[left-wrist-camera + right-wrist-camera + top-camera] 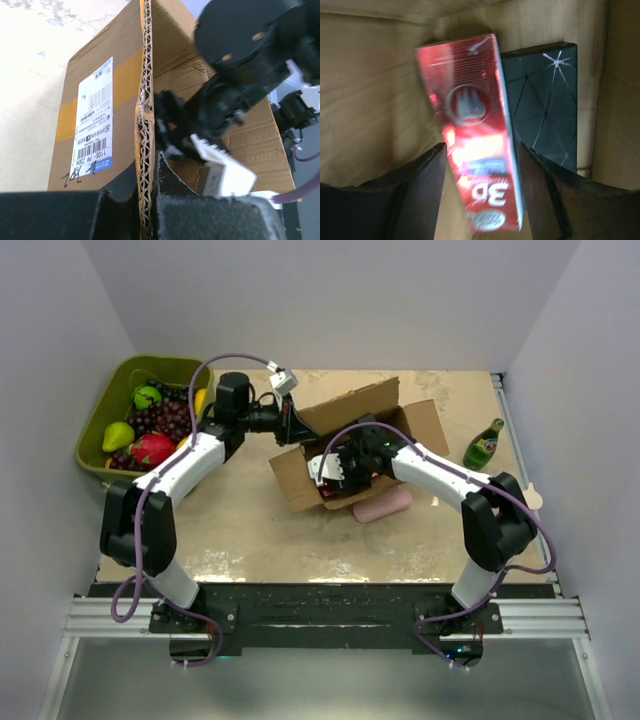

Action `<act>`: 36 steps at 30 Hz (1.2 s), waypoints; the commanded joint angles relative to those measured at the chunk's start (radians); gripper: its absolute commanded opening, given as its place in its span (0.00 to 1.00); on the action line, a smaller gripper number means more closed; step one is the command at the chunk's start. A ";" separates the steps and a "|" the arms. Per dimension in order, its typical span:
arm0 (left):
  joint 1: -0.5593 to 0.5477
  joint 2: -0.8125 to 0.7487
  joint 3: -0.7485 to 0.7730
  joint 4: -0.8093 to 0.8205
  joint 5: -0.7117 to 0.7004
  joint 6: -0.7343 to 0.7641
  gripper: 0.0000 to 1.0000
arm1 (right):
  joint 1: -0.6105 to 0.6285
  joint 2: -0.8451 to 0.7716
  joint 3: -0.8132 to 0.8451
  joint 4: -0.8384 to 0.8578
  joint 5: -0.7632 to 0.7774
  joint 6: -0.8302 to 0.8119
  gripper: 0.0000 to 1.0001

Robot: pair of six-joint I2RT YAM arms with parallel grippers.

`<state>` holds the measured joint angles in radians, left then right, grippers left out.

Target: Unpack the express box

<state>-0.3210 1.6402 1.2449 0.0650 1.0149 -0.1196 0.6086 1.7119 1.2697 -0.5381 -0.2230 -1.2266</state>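
Two grippers work your box (pixel 345 445): left (pixel 146 200) clamps its flap, right (pixel 480 195) straddles a red carton (pixel 472 135) inside.

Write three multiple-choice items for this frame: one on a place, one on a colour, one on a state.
1. Where is the green bottle?
A. right of the cardboard box
B. in the fruit bin
C. inside the box

2. What colour is the carton between the right gripper fingers?
A. blue
B. red
C. white

3. How does the left gripper stand?
A. open above the bin
B. holding the bottle
C. clamped on a box flap

Key: 1 A, it stands on the table beside the box. 2 B, the red carton fills the right wrist view. 3 C, cardboard edge sits between its fingers.
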 commanded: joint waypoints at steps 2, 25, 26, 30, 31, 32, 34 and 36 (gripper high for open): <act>0.005 0.021 0.008 0.186 0.192 -0.118 0.00 | 0.000 0.009 -0.009 0.174 0.048 -0.033 0.66; 0.005 0.079 0.117 0.024 0.172 0.003 0.00 | -0.081 0.168 0.022 -0.313 -0.051 -0.247 0.73; 0.005 0.078 0.108 0.041 0.180 -0.032 0.00 | -0.081 0.190 0.031 -0.341 -0.059 -0.261 0.74; 0.003 0.079 0.099 0.104 0.194 -0.081 0.00 | -0.079 0.271 0.000 -0.370 -0.032 -0.272 0.99; 0.003 0.082 0.100 0.104 0.194 -0.081 0.00 | -0.078 0.278 -0.010 -0.337 -0.026 -0.264 0.99; 0.003 0.083 0.103 0.102 0.194 -0.080 0.00 | -0.079 0.278 -0.032 -0.312 -0.021 -0.239 0.84; 0.003 0.084 0.106 0.085 0.186 -0.069 0.00 | -0.079 0.266 -0.046 -0.255 -0.013 -0.212 0.65; 0.003 0.087 0.114 0.059 0.174 -0.046 0.00 | -0.089 0.210 -0.069 -0.211 -0.015 -0.182 0.51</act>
<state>-0.3206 1.7493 1.3193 0.0532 1.1191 -0.1745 0.5316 1.8980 1.3010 -0.6678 -0.2539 -1.4712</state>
